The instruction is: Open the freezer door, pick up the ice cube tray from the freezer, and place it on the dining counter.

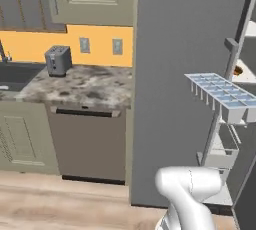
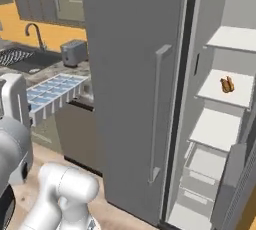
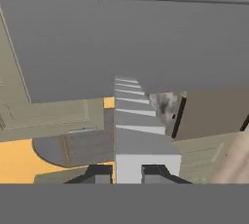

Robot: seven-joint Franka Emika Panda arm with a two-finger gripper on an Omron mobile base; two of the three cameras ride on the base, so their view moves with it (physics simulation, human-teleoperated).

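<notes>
Hand view: end effector (image 3: 129,173) pinching ice cube tray (image 3: 133,121); right base view: freezer (image 2: 220,99) shelf holds small brown item (image 2: 227,84).

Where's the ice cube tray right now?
The ice cube tray is out of the freezer, held in the jaws beside the open freezer door.

Home kitchen, rendered. Left half of the left base view: marble countertop (image 1: 85,86) with a toaster (image 1: 58,60) over beige cabinets (image 1: 20,139), a dishwasher (image 1: 89,141) below, orange wall with outlets (image 1: 100,45). Right base view: sink with faucet (image 2: 34,34) at upper left, tall grey fridge (image 2: 135,89) in the centre, its white shelves (image 2: 227,91) at right.
</notes>
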